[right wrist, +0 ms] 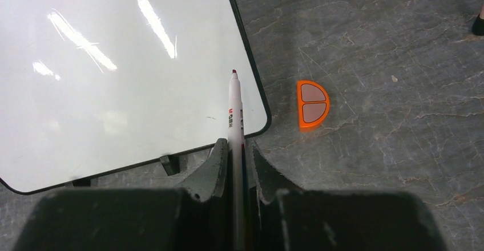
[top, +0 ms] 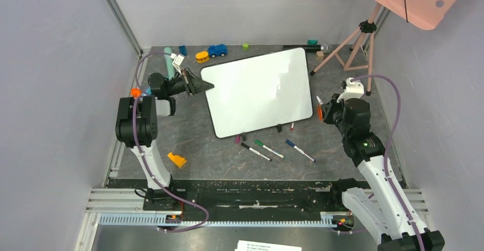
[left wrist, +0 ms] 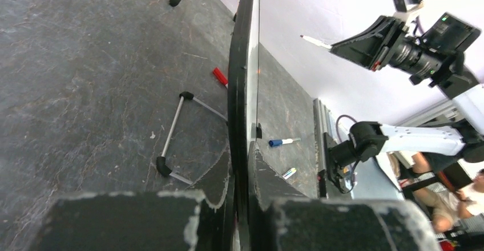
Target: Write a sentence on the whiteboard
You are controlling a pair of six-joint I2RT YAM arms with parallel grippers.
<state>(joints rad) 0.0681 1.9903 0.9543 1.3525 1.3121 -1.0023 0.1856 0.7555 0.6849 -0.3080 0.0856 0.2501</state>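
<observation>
L pincer (top: 205,85) is clenched on the whiteboard (top: 259,91) edge, at the board's 10 o'clock; board sits mid-table. R pincer (top: 321,110), at its 4 o'clock, grasps a marker (right wrist: 234,108). I see the tip over the board's corner.

The top camera sits high up behind both arms and looks down on the whole bench (top: 217,160) from far away. The left wrist camera rides on the left gripper (left wrist: 242,148). It is very close to the whiteboard (left wrist: 240,63) and looks along its edge, across to the right gripper (left wrist: 342,44). The right wrist camera looks down past its own gripper at one near corner of the board. All three views show the whiteboard. Both wrist views show the marker (right wrist: 235,114).
</observation>
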